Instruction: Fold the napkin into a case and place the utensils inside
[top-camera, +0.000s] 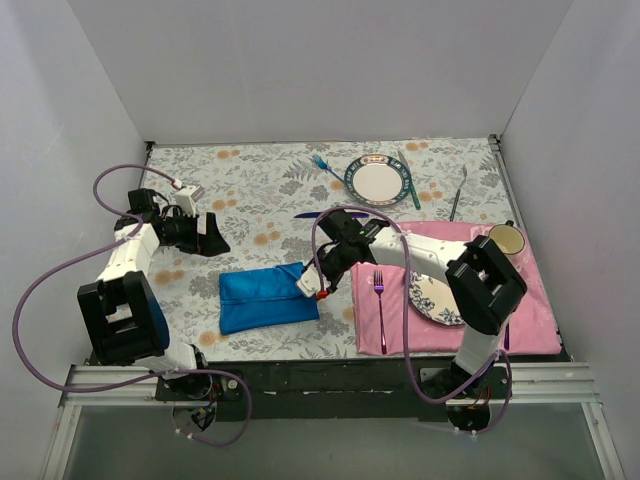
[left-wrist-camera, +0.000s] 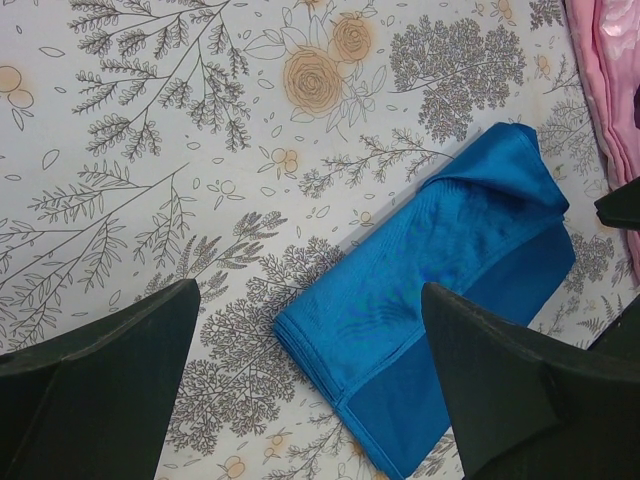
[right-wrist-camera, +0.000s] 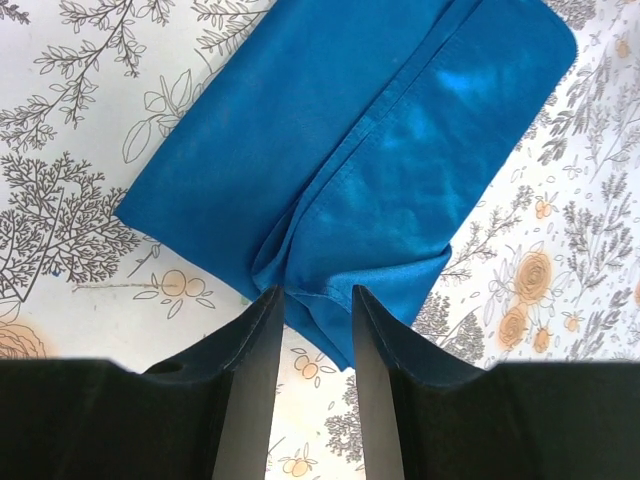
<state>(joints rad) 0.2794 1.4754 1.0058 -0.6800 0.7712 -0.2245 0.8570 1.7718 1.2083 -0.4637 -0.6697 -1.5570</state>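
Note:
The napkin (top-camera: 265, 298) lies folded into a flat blue rectangle on the floral table, with a looser fold on top (right-wrist-camera: 400, 170). My right gripper (top-camera: 312, 284) sits at its right end, open by a narrow gap (right-wrist-camera: 315, 295), and the cloth's corner lies loose under that gap. My left gripper (top-camera: 207, 240) hovers wide open up and left of the napkin, which shows below its fingers (left-wrist-camera: 310, 300); the folded corner (left-wrist-camera: 420, 300) is in view there. The light-blue fork (top-camera: 323, 166) rests left of the far plate. The dark purple knife (top-camera: 318, 214) lies just behind my right arm.
A rimmed plate (top-camera: 378, 181) and a teal knife (top-camera: 408, 182) sit at the back. A pink placemat (top-camera: 530, 310) on the right carries a magenta fork (top-camera: 379, 300), a patterned plate (top-camera: 432, 298) and a cup (top-camera: 507, 238). A grey utensil (top-camera: 457, 193) lies far right.

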